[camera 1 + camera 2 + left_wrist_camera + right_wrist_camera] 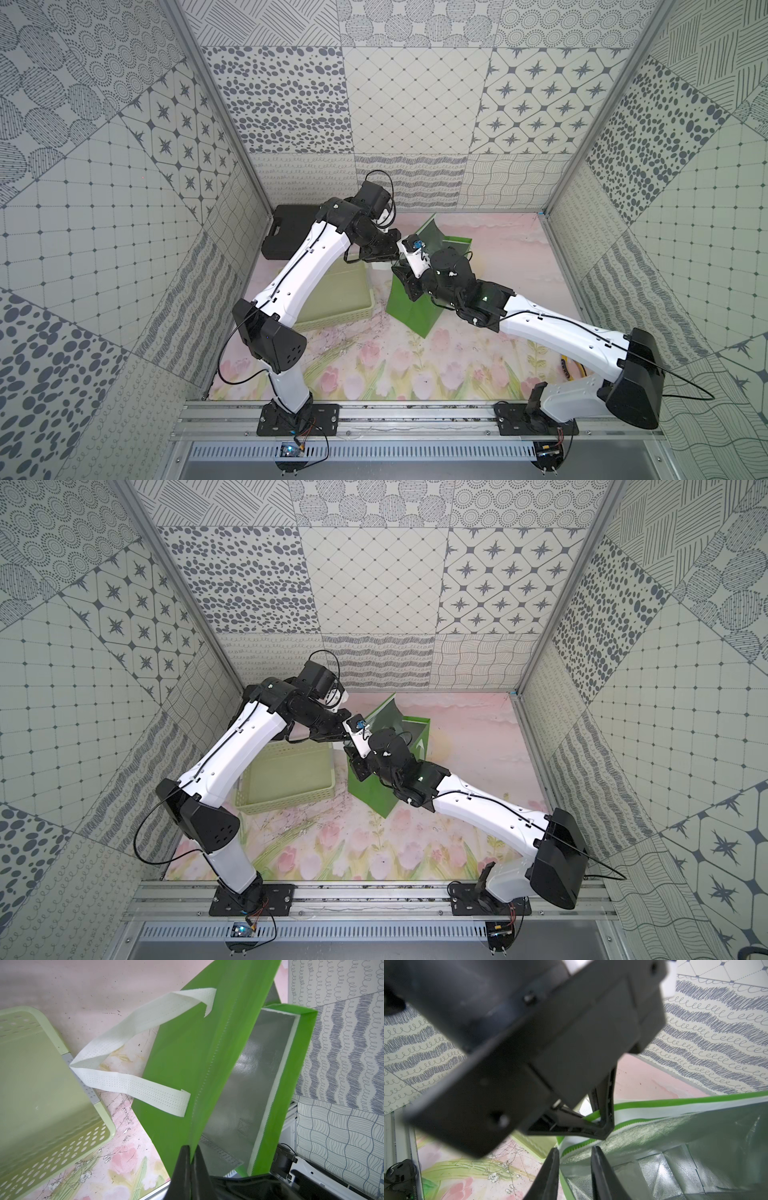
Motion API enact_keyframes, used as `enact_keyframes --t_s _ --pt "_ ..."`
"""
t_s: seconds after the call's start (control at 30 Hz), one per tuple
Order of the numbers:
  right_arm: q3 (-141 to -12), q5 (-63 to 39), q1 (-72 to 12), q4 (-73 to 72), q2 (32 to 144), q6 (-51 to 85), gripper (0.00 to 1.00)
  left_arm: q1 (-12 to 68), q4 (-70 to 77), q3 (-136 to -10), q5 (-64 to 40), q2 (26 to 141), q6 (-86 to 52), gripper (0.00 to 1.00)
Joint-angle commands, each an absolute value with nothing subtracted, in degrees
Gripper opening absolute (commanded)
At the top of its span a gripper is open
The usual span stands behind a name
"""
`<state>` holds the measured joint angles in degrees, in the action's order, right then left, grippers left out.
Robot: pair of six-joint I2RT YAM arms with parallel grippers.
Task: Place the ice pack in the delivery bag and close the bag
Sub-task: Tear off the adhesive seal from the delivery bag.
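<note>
The delivery bag (409,309) (374,791) stands mid-table, bright green with silver foil lining (249,1088) and a white strap handle (128,1083). My left gripper (192,1147) is shut on the top edge of the bag's green wall and holds the mouth apart. My right gripper (575,1148) is open at the bag's rim, one finger outside and one inside, with the wall loose between them. Just past the inner finger a matt pale grey flat piece (628,1171) lies on the foil; it looks like the ice pack. Both top views hide the bag's inside behind the arms.
A pale green lattice basket (336,299) (31,1084) stands right beside the bag on its left. A black hard case (286,232) lies at the back left wall. My left wrist's body (529,1043) hangs close over the right gripper. A yellow cable (575,370) lies near the right wall.
</note>
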<state>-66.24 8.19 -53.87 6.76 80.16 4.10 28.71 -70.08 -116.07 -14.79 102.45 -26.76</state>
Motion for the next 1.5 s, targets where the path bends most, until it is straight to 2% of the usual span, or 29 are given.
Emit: enact_keyframes --t_s 0.0,0.17,0.33,0.93,1.13,1.33,1.47 --pt "-66.5 8.1 -53.4 6.0 79.0 3.9 0.39 28.6 -72.4 -116.2 -16.1 102.8 -25.7 0.0" --pt "-66.2 8.6 -53.5 6.8 78.3 2.6 0.41 28.6 -72.5 -116.6 -16.1 103.0 -25.8 0.0" --pt "-66.6 9.5 -53.5 7.1 79.1 0.1 0.34 28.6 -73.5 -117.3 -15.8 103.2 -26.1 0.0" --pt "-69.3 8.5 -55.0 5.6 82.0 -2.0 0.35 28.6 -73.0 -117.1 -17.8 103.6 -27.0 0.0" --pt "-68.8 11.0 -55.0 5.8 81.5 -1.6 0.21 28.5 -73.1 -117.5 -17.4 103.7 -26.5 0.0" --pt "-68.8 10.7 -54.9 5.9 81.7 -1.6 0.19 28.5 -73.2 -118.0 -17.9 104.1 -26.5 0.0" --pt "-69.2 8.3 -55.0 5.7 82.0 -1.1 0.23 28.6 -73.2 -118.0 -17.9 104.1 -26.5 0.0"
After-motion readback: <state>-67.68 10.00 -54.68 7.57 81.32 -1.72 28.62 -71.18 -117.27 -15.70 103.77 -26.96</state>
